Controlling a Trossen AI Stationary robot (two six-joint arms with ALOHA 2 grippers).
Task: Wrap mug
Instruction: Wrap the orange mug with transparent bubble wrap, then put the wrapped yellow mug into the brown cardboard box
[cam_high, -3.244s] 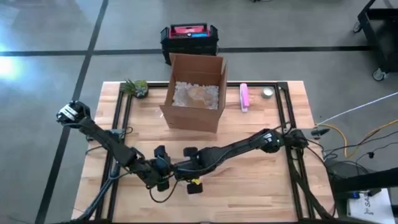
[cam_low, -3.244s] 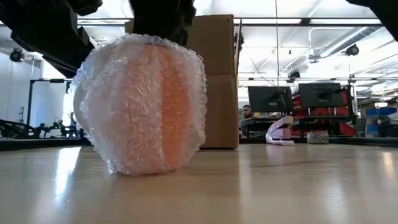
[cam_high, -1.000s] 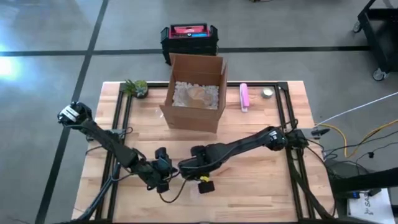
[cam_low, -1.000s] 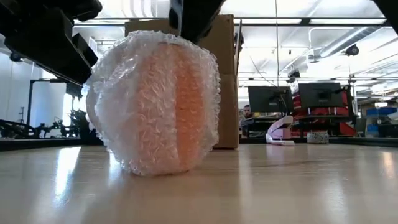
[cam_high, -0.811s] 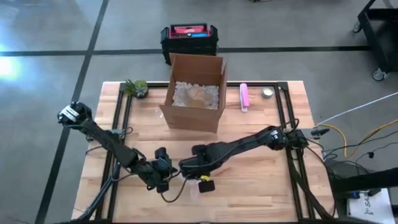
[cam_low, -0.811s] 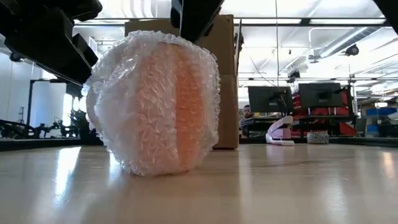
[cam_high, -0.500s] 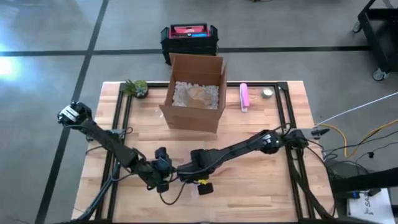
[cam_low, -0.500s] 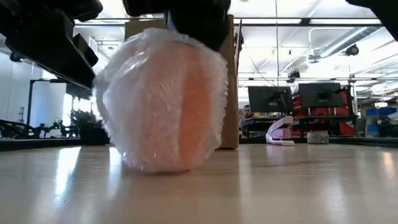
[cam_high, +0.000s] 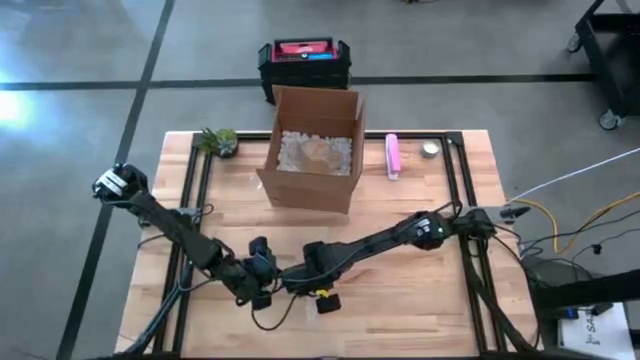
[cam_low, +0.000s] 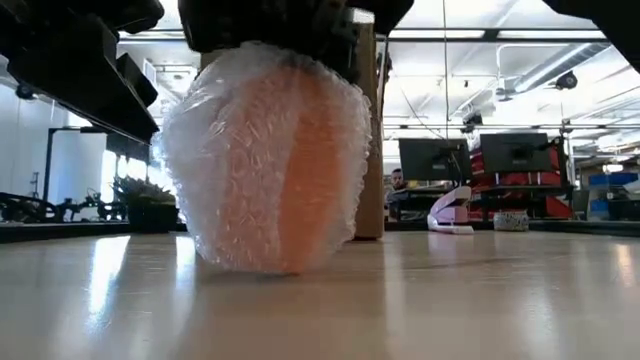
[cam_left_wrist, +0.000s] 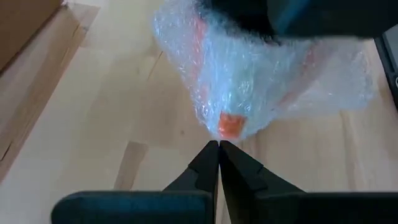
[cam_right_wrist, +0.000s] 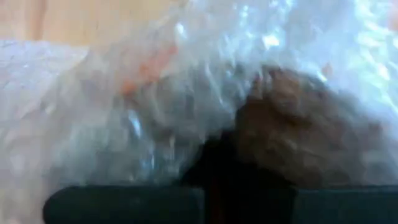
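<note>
A: The mug (cam_low: 268, 160) sits bundled in bubble wrap (cam_left_wrist: 249, 81) on the surface (cam_high: 420, 300), well in front of the box (cam_high: 312, 150), orange showing through the film.

B: And the right gripper (cam_high: 318, 290)?

A: It's on top of the bundle, pressed right into the wrap. Whether its jaws are clenched or released, I cannot tell; its wrist view shows only film.

B: The left gripper (cam_left_wrist: 219, 148)?

A: Just beside the bundle, jaws closed together on nothing, tips near an orange patch poking out of the wrap.

B: The risks?

A: That patch suggests the wrap is loose there. I'd judge a sideways push from above could roll the mug and open the fold, or drag the film off.
</note>
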